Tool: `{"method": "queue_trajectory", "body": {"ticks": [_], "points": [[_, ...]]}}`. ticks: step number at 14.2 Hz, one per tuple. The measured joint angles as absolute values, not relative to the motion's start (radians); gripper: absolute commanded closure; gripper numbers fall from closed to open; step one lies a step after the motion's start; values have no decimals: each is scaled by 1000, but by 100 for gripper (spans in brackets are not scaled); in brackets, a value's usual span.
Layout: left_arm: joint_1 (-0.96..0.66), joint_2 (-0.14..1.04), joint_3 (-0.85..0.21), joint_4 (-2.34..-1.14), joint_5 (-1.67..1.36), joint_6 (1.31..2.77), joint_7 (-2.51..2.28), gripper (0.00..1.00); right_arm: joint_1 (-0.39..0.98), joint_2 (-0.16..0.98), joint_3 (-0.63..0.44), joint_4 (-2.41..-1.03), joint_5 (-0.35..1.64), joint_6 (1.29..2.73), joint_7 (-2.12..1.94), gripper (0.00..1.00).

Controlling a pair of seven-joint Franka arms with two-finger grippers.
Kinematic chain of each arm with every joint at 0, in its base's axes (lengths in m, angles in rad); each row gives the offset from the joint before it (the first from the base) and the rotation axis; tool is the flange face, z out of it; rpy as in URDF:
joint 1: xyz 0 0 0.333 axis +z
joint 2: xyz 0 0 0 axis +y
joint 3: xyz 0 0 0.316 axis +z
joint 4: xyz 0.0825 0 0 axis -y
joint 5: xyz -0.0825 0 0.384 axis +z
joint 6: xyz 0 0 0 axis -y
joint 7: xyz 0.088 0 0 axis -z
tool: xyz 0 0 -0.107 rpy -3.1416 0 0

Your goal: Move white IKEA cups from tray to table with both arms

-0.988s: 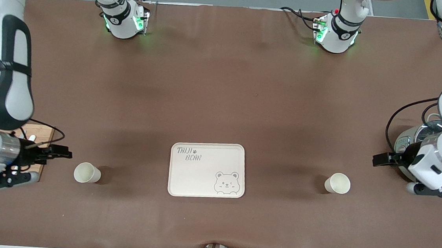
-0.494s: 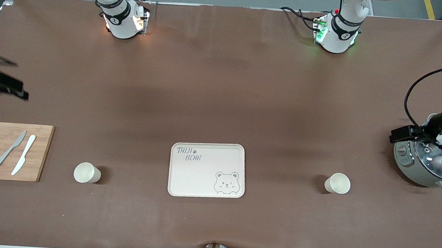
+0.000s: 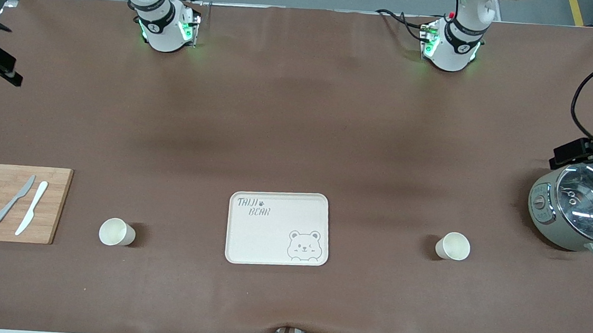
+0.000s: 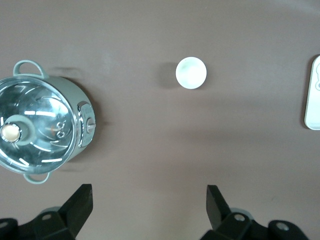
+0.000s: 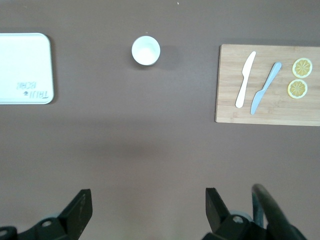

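Two white cups stand upright on the brown table, one on each side of the bear-printed tray point(image 3: 278, 227). One cup point(image 3: 117, 232) is toward the right arm's end and also shows in the right wrist view point(image 5: 145, 50). The other cup point(image 3: 452, 246) is toward the left arm's end and also shows in the left wrist view point(image 4: 190, 73). My right gripper point(image 3: 2, 66) hangs high over the table's edge at its end, open and empty point(image 5: 148, 205). My left gripper point(image 3: 567, 153) hangs high over the pot's edge, open and empty point(image 4: 148, 200). Both are well away from the cups.
A wooden cutting board point(image 3: 52, 205) with two knives and lemon slices lies at the right arm's end, beside that cup. A grey-green pot with a glass lid point(image 3: 581, 207) stands at the left arm's end. The tray's edge shows in both wrist views.
Both grippers have risen and drawn outward toward the table's ends, away from the cups. The cutting board and the pot are now uncovered. The cups and tray have not moved.
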State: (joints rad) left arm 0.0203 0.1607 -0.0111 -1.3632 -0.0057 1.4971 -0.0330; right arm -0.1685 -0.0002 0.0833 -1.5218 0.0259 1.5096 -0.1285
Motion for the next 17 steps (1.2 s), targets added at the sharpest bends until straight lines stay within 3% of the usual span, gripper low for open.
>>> {"method": "queue_trajectory", "body": {"ticks": [3, 17], "points": [[20, 129, -15, -1364, -6, 1481, -33, 0, -179, -4, 81, -1590, 22, 1559, -129, 0], [20, 127, -19, -1369, -6, 1480, -33, 0, -180, -20, 81, -1593, 18, 1560, -129, 0]]}}
